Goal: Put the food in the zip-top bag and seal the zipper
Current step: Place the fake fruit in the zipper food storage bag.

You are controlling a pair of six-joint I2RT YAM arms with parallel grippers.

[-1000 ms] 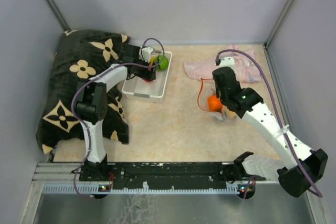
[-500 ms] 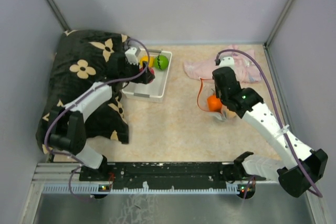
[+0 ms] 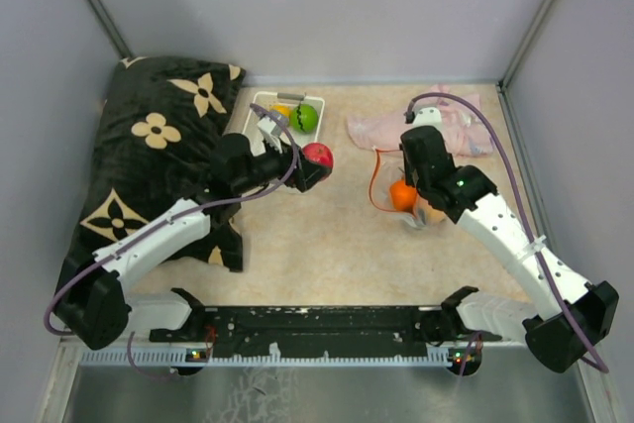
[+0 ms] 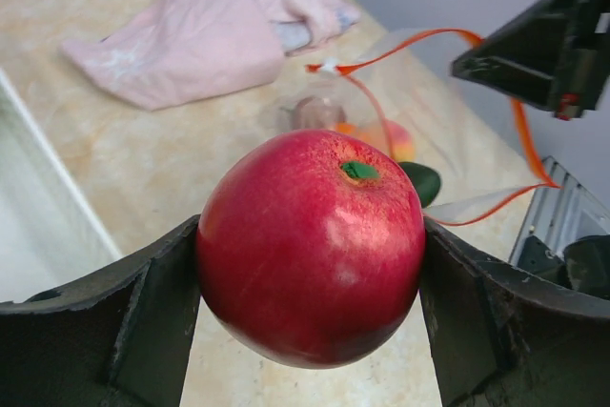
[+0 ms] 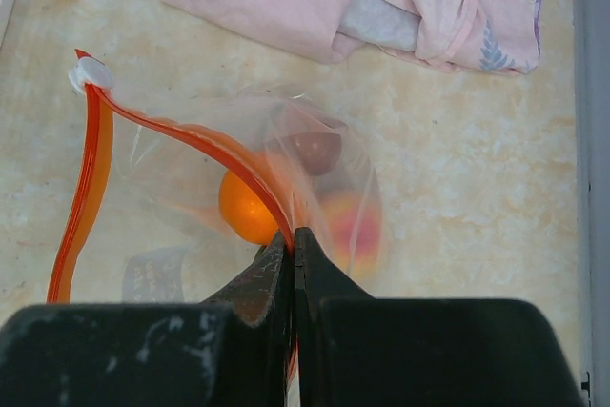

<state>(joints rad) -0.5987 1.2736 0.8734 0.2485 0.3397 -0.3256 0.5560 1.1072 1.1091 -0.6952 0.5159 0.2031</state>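
My left gripper (image 3: 315, 159) is shut on a red toy apple (image 3: 318, 157), which fills the left wrist view (image 4: 313, 245), held above the table between the white basket and the bag. My right gripper (image 3: 408, 188) is shut on the red-orange zipper (image 5: 191, 140) of the clear zip-top bag (image 5: 324, 188) and holds its mouth open. An orange fruit (image 5: 246, 209), a brown piece (image 5: 315, 148) and a peach piece (image 5: 348, 221) lie in the bag. A bright green fruit (image 3: 307, 118) and a yellow one (image 3: 281, 112) sit in the basket.
The white slotted basket (image 3: 260, 106) stands at the back left next to a black flowered cloth (image 3: 149, 156). A pink cloth (image 3: 381, 131) lies behind the bag. Grey walls close the back and sides.
My left gripper has lifted the red apple out of the basket and carried it right and nearer, toward the bag. The right arm has not moved.
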